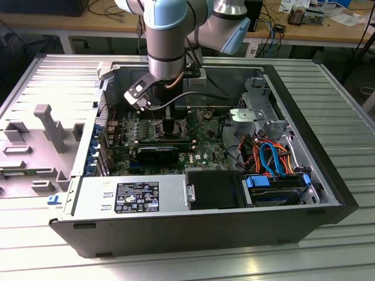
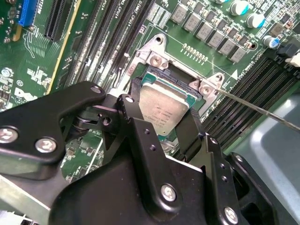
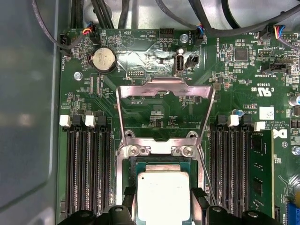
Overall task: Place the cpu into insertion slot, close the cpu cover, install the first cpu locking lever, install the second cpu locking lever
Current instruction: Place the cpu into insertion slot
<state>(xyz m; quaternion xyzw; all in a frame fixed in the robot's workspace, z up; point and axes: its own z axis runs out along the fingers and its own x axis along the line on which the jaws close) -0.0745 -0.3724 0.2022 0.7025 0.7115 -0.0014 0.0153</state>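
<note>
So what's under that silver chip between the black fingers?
The square socket: its dark edge and metal rim show around the chip. Whatever lies directly beneath is hidden by the chip itself.

- An open computer case (image 1: 176, 234) lay on a ribbed metal table (image 1: 340, 88).
- The robot arm (image 1: 167, 41) reached down into it, with its gripper (image 1: 169, 124) low over the green motherboard (image 1: 208, 143).
- A silver power supply (image 1: 132, 198) sat along the case's camera-side wall.
- Orange and blue cables (image 1: 270, 157) lay toward the exterior view's right.
</note>
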